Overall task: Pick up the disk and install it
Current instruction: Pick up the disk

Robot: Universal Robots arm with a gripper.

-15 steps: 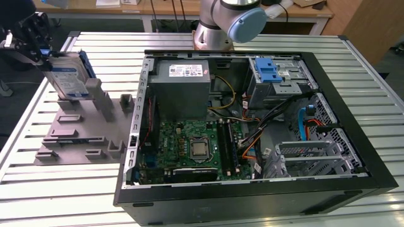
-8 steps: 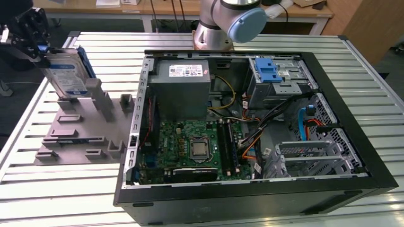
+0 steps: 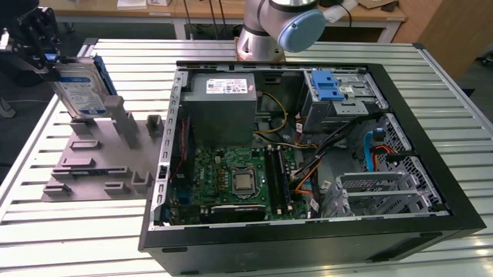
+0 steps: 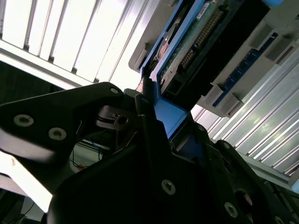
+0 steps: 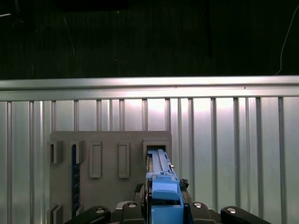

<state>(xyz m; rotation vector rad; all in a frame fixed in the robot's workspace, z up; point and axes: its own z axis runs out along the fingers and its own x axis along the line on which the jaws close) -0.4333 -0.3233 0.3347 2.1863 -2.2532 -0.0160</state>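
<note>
The disk [image 3: 81, 89] is a silver drive with a white-and-blue label in a blue bracket. It stands upright at the exterior view's far left, over the grey fixture [image 3: 92, 167]. My gripper [image 3: 54, 60] is shut on its top edge. The disk's lower end is level with the fixture's upright posts; I cannot tell whether it still touches the slot. In the first wrist view the disk [image 5: 162, 184] shows edge-on between my gripper [image 5: 163, 207] and the fixture [image 5: 110, 191]. The second wrist view shows the disk's circuit-board side [image 4: 187, 46].
An open computer case [image 3: 431, 173] lies to the exterior view's right of the fixture, with a grey power supply [image 3: 223, 107], a motherboard [image 3: 239, 179] and a drive bay with a blue latch [image 3: 327, 86]. The slatted metal table [image 3: 69, 231] surrounds both. The arm's base [image 3: 262, 34] stands behind the case.
</note>
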